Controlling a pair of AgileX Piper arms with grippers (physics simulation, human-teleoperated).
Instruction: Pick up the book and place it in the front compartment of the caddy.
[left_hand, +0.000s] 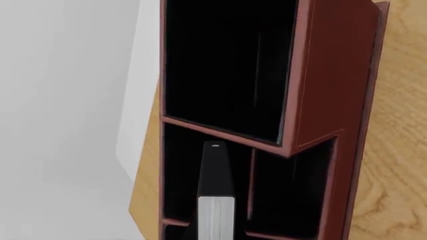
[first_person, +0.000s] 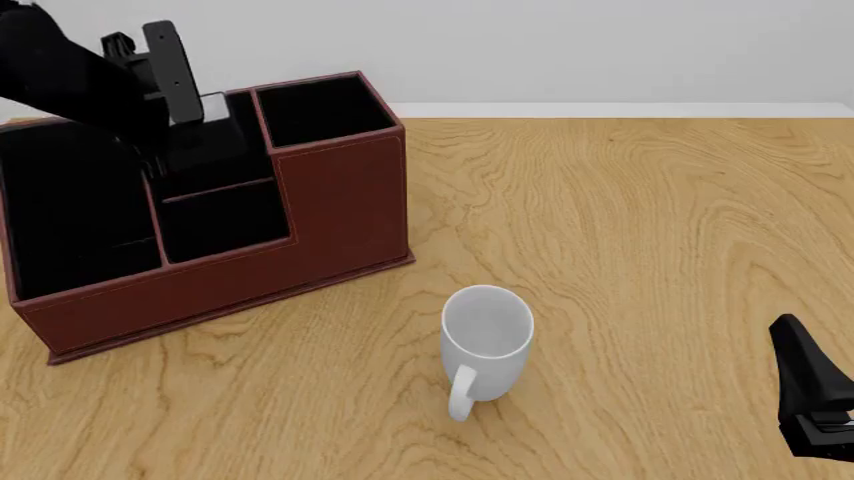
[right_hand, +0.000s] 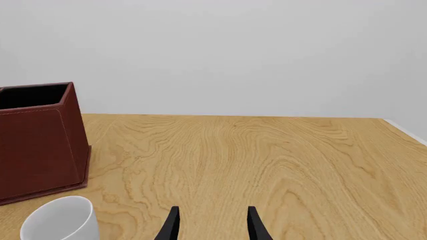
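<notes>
Right of the caddy (first_person: 340, 215), a mug (first_person: 485, 340) stands apart.

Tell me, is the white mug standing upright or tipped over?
Upright. The white mug stands on its base on the table, its open mouth facing up and its handle at the side.

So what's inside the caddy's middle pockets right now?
The book stands upright in a middle pocket of the caddy, with the left gripper above it. Its lower end and the pocket floor are hidden.
</notes>
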